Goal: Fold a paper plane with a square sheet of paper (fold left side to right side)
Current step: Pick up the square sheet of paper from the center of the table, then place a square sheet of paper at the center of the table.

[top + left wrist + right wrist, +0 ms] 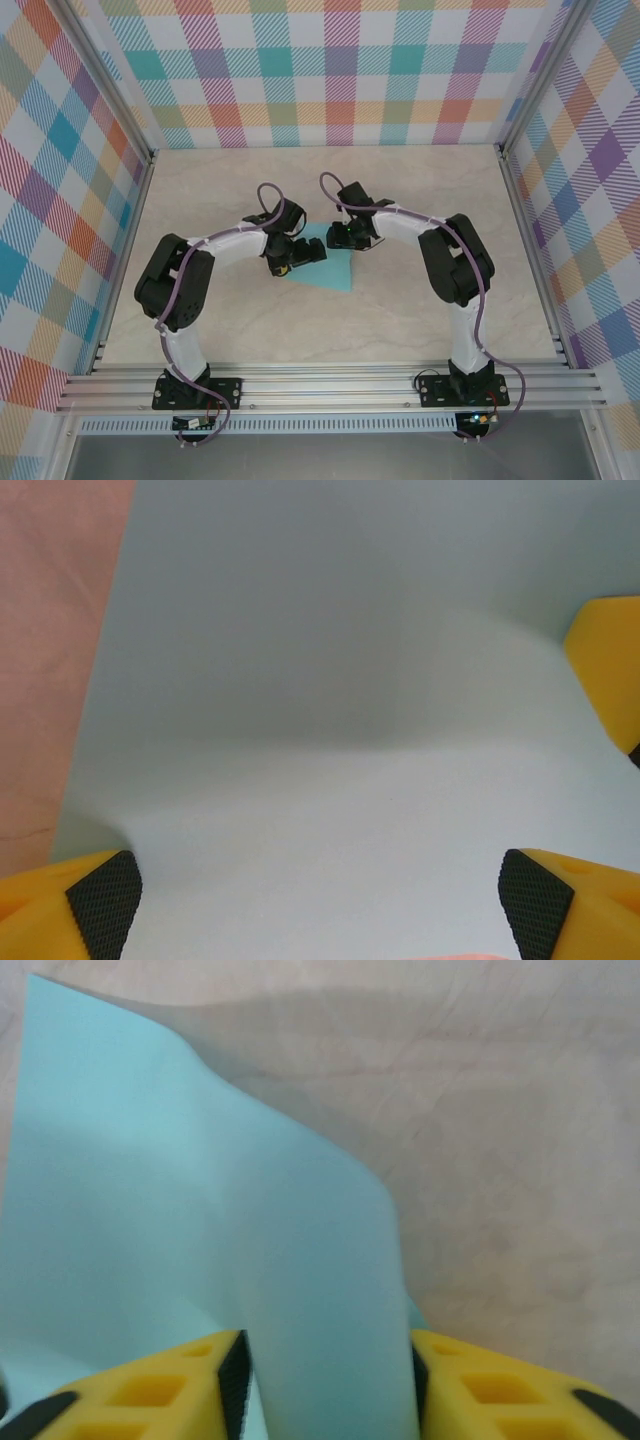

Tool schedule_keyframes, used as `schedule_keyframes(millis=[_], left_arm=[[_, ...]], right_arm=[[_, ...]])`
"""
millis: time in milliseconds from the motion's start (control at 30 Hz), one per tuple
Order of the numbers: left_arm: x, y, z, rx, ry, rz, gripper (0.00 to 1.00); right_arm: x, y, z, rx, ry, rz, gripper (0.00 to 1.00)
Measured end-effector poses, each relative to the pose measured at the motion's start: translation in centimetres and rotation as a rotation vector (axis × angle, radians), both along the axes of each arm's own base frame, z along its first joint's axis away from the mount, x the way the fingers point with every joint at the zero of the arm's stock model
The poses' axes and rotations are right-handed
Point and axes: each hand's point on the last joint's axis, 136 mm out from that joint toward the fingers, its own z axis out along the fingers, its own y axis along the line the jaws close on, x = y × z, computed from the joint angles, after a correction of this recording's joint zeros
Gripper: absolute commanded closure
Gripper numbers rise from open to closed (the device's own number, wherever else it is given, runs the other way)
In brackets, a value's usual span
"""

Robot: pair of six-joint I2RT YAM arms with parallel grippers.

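Robot lab test cell, 2 arms (175, 285) bolted to aluminium rail (330, 385), plaid walls (330, 70) (pastel checks), pale tabletop (400, 330)

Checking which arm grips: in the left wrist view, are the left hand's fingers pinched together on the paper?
No, the left hand has its fingers wide apart, with the blue paper spread between them.

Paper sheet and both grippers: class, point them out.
paper sheet (330, 272), top external view, flat near part.
left gripper (320, 898), left wrist view, between fingertips.
right gripper (327, 1385), right wrist view, between fingertips.
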Motion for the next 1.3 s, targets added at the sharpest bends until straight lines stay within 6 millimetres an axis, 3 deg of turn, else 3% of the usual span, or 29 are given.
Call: schedule_keyframes(millis=[100, 200, 333, 500, 600, 767, 933, 1200, 1300], left_arm=[[-0.6, 1.1, 1.3, -0.012, -0.023, 0.012, 0.03], [-0.5, 3.0, 4.3, -0.049, -0.092, 0.045, 0.03], [0.7, 5.2, 9.4, -0.128, -0.231, 0.084, 0.02], [1.0, 6.7, 14.2, -0.227, -0.369, 0.077, 0.01], [0.7, 6.0, 17.1, -0.302, -0.451, 0.021, 0.0], [0.0, 3.8, 22.1, -0.459, -0.589, -0.108, 0.0], [-0.7, 2.4, 25.0, -0.562, -0.668, -0.207, 0.0], [-1.4, 1.1, 27.3, -0.646, -0.733, -0.301, 0.01], [-1.8, 0.6, 27.9, -0.675, -0.749, -0.335, 0.08]], right_arm=[[-1.3, 0.0, 0.4, 0.043, 0.02, 0.027, 0.76], [-2.3, 0.0, 2.2, 0.126, 0.016, 0.049, 0.79], [-1.8, -0.4, 7.1, 0.29, -0.069, 0.078, 0.81], [-1.8, -1.3, 15.1, 0.505, -0.198, 0.155, 0.81], [-2.3, -2.0, 18.9, 0.596, -0.258, 0.215, 0.81], [-5.2, -1.7, 23.8, 0.711, -0.292, 0.369, 0.81], [-7.5, -1.3, 27.6, 0.796, -0.298, 0.471, 0.81], [-10.5, -0.2, 30.7, 0.885, -0.266, 0.576, 0.82], [-11.0, 0.0, 31.2, 0.906, -0.254, 0.587, 0.82]])
